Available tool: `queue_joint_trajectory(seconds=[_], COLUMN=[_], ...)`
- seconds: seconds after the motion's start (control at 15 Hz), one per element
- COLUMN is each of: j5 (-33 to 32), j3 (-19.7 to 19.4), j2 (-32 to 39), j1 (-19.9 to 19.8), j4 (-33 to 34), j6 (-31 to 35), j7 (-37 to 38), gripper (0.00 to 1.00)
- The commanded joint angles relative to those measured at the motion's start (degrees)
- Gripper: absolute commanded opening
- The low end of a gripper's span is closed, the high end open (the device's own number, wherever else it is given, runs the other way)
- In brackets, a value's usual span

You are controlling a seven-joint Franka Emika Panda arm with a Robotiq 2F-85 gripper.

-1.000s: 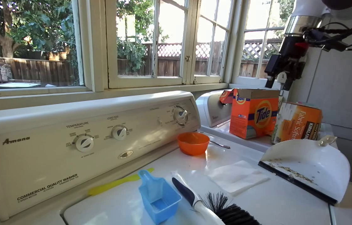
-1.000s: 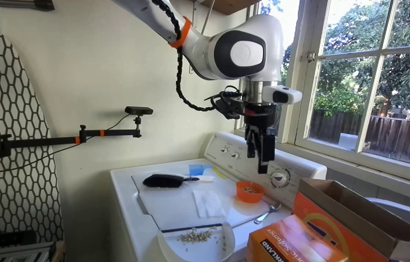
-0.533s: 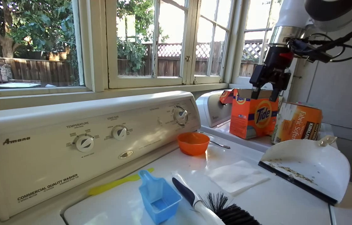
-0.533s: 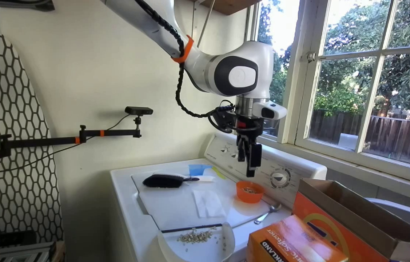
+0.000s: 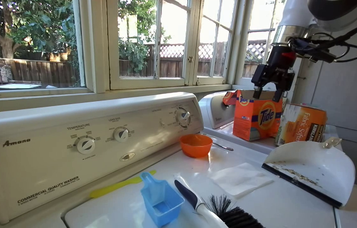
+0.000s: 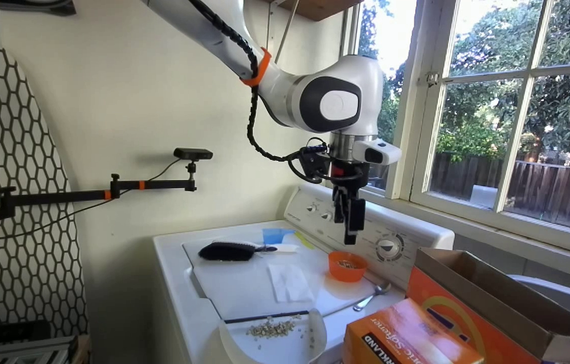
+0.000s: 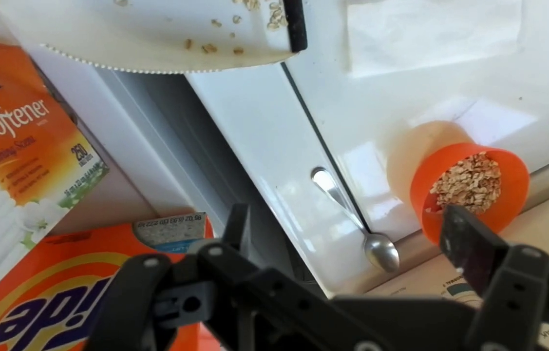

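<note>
Sunlit windows (image 5: 173, 47) stand beyond our gripper (image 5: 267, 94), and the white top of the washer (image 6: 239, 289) lies below it. We see its fingers spread wide with nothing between them, hanging in the air and touching nothing. In the wrist view the spoon (image 7: 380, 249) lies beneath, framed between the fingertips, while the orange bowl (image 7: 514, 190), holding pale flakes (image 7: 469, 183), sits below one finger, which hides part of it. Off the opposite finger we have the Tide box (image 7: 94, 292) and, farther out, the fabric softener box (image 7: 21, 151). Ahead of the fingertips, toward the far edge of that view, are the dustpan (image 7: 147, 34), with more flakes (image 6: 270, 328) in it, and a white paper sheet (image 7: 435, 34).

We judge the step in hand to be an empty-handed hover over the bowl and spoon, with no grasp made. Any descent from here would call for centring the fingers first: the spoon falls roughly between them in view, whereas reaching the bowl would mean shifting toward its side, then coming down level so that the flakes stay in.
</note>
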Motion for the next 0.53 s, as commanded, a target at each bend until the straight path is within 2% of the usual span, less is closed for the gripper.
queue_joint_trajectory(seconds=[0.0, 0.47], j5=[3.44, 6.36], j3=[0.39, 1.17], j2=[2.46, 8.85], j1=[1.0, 3.4], j4=[1.16, 3.75], j6=[2.78, 6.52], j7=[1.38, 3.78], gripper=[1.0, 1.0])
